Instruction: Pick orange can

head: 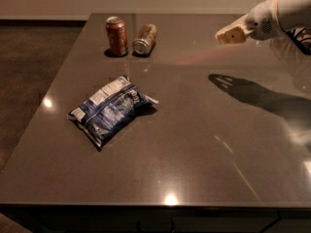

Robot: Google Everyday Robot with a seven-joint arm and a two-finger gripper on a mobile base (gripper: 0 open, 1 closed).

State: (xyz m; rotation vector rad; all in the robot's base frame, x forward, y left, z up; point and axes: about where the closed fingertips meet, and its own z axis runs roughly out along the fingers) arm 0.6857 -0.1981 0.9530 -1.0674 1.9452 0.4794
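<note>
- The orange can (144,39) lies tipped on its side near the table's (194,154) far edge, toward the far-left corner. Its silver top faces the near edge.
- Just beside it, on the left-edge side, a red can (116,35) stands upright (we cannot say whether the two touch).
- The gripper (232,34) hangs above the table toward the far-right corner, at the end of a white arm (282,13).
- The can is well apart from the gripper, with bare tabletop between them.
- The gripper is clenched.
- The arm's shadow (252,93) falls on the surface by the right edge.
- A blue-and-white snack bag (111,109) lies flat mid-table, nearer the left edge.
</note>
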